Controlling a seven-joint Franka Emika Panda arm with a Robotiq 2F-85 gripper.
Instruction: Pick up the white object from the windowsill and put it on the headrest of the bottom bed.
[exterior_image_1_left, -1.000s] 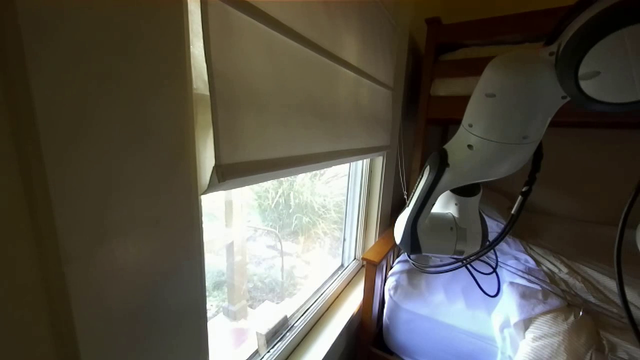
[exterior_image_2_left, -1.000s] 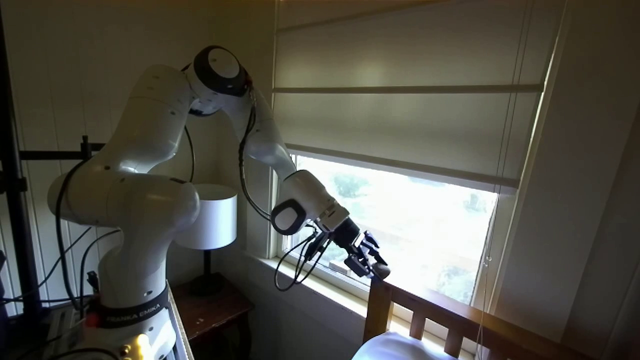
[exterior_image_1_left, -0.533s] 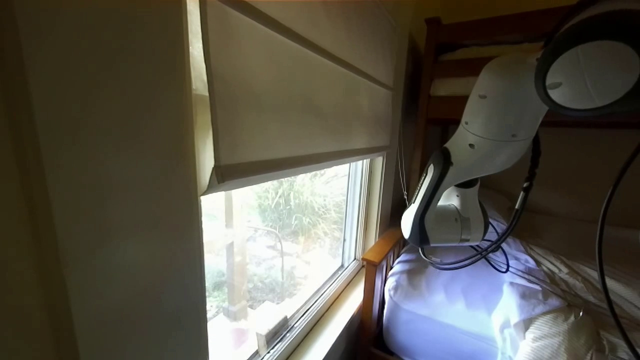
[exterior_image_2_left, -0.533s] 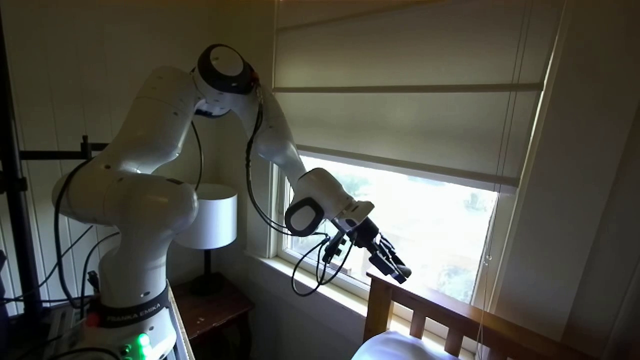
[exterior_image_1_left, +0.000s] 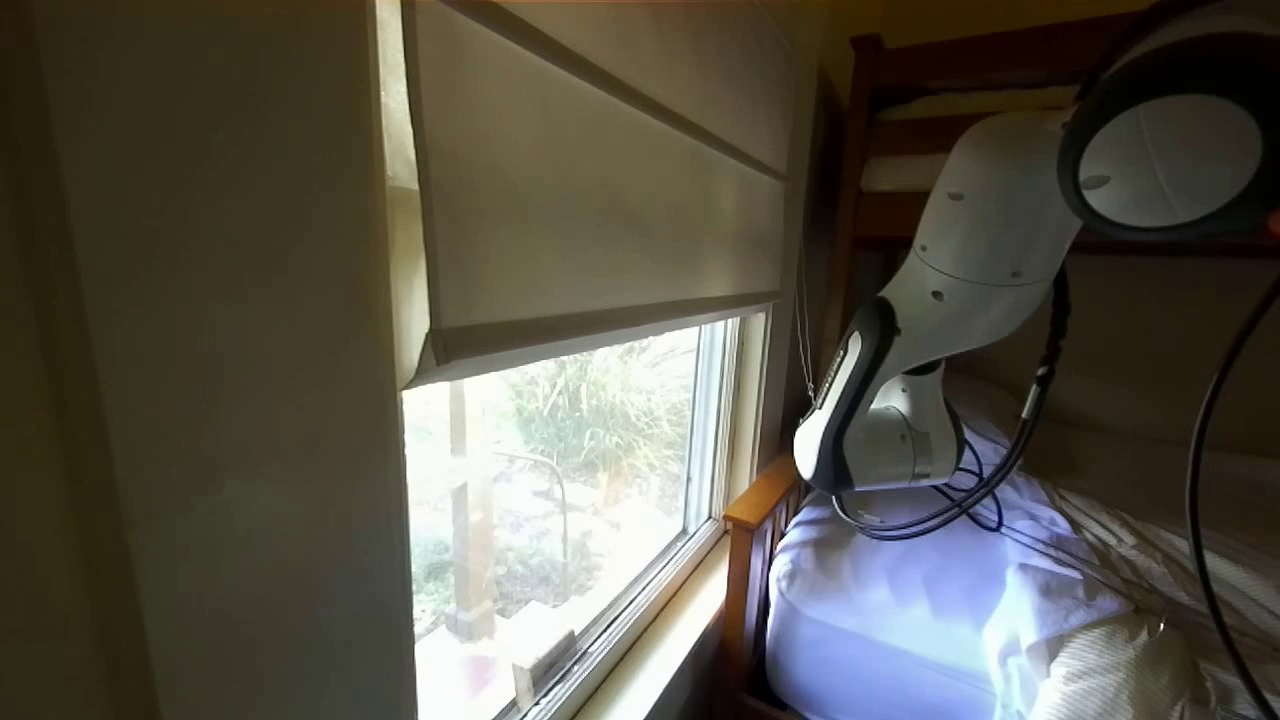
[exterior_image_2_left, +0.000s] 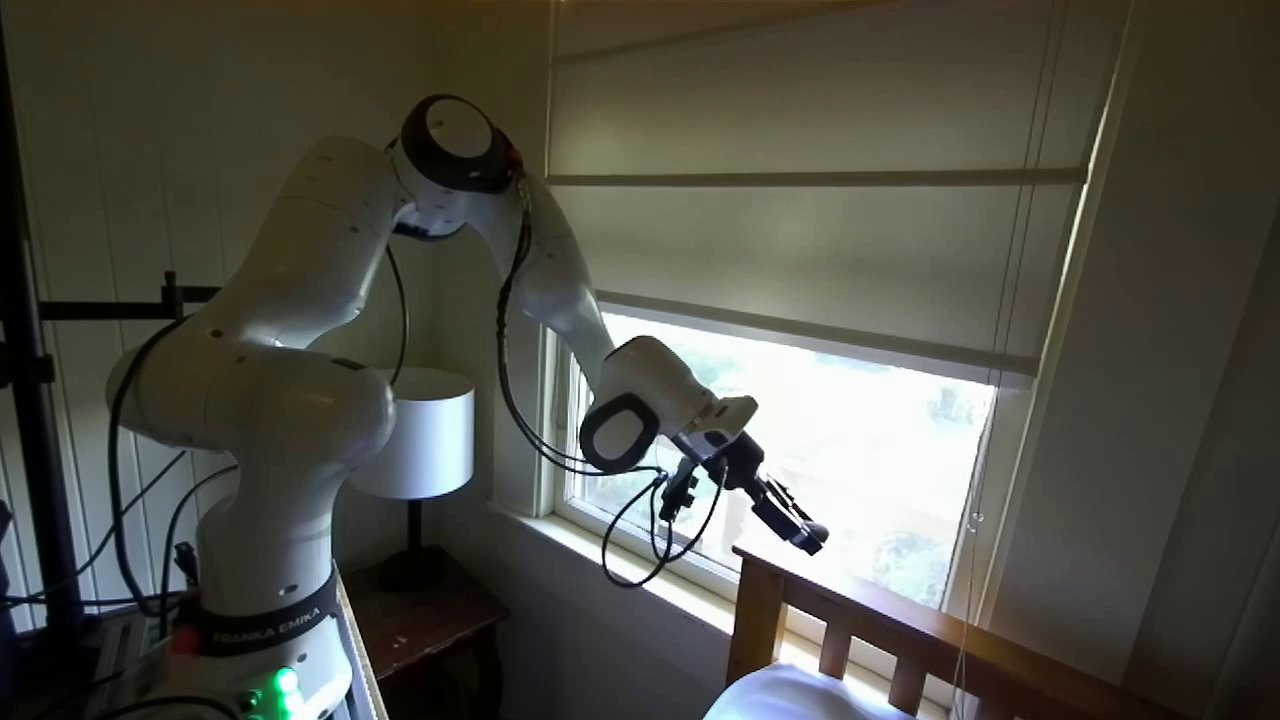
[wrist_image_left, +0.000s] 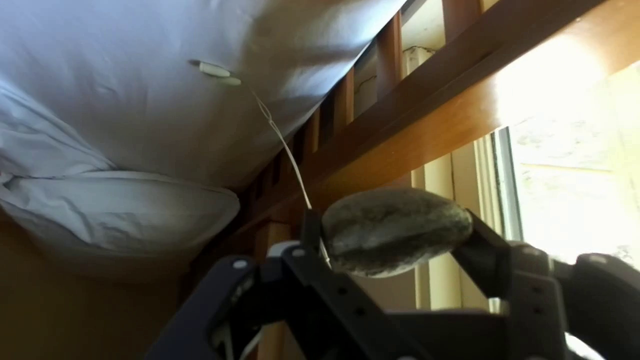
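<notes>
The white object (wrist_image_left: 395, 235), a smooth, stone-like lump that looks greyish in this light, is pinched lengthwise in my gripper (wrist_image_left: 393, 225). Its two ends touch the dark fingers. In an exterior view the gripper (exterior_image_2_left: 808, 538) points down and forward above the near end of the headrest (exterior_image_2_left: 900, 615), with the object's rounded end (exterior_image_2_left: 818, 533) showing at the tips. The arm hides gripper and object in an exterior view where the headrest (exterior_image_1_left: 765, 493) meets the windowsill (exterior_image_1_left: 672, 632). The bottom bed (exterior_image_1_left: 880, 640) lies beside that board, under pale sheets.
A thin blind cord (wrist_image_left: 295, 162) passes close by one finger; its pale pull (wrist_image_left: 215, 70) shows over the sheet. The roller blind (exterior_image_2_left: 800, 250) hangs half down over the window. A lamp (exterior_image_2_left: 437, 430) stands on a side table (exterior_image_2_left: 420, 625). Upper bunk rails (exterior_image_1_left: 910, 215) rise behind.
Gripper and held object have travelled from the headrest's end post farther along over the board, rising slightly in the last half second. The grip stays the same.
</notes>
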